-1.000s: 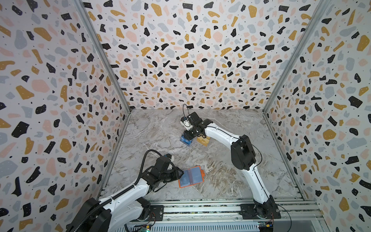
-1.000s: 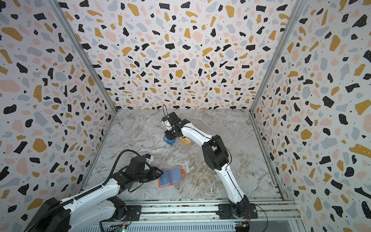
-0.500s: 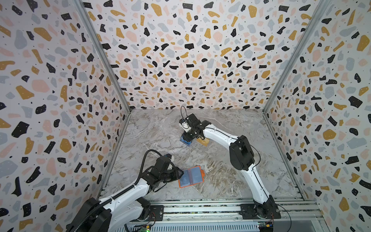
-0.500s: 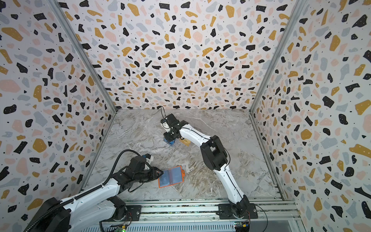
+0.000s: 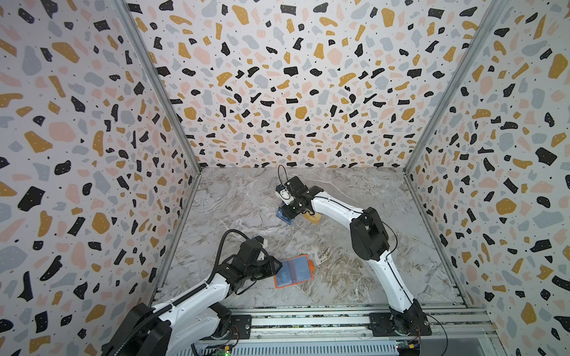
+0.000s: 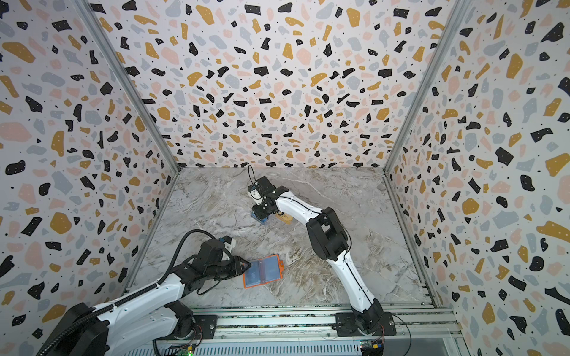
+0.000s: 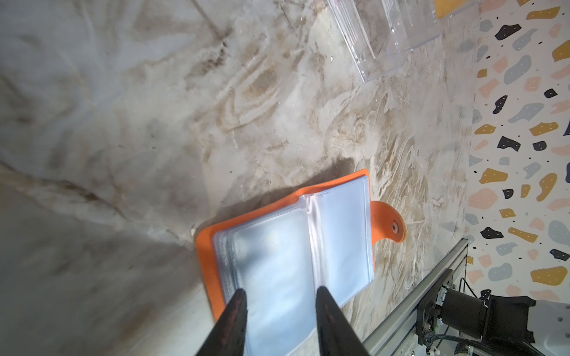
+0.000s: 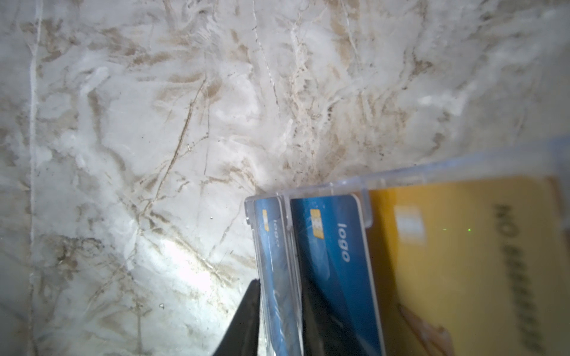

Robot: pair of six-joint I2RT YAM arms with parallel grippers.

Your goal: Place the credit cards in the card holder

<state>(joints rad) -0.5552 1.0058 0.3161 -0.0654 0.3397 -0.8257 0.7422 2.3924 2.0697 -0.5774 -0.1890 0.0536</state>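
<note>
Right gripper (image 8: 279, 285) straddles 1 blue plastic card (image 8: 269, 243) in the clear acrylic rack (image 8: 401, 179), gold card (image 8: 462, 252) nearby; grip uncertain. Left gripper (image 7: 280, 289) gapes over the open orange leather card holder (image 7: 205, 249).

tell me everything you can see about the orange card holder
The card holder is an orange, leather-looking wallet that lies open and flat on the marble table, near the front rail in both top views. Clear plastic sleeves cover both halves, and no card shows in them. A rounded orange tab with a metal snap sticks out from one side. The left gripper is at its edge, with its fingers apart over one stack of sleeves. Whether they touch it is unclear.
</note>
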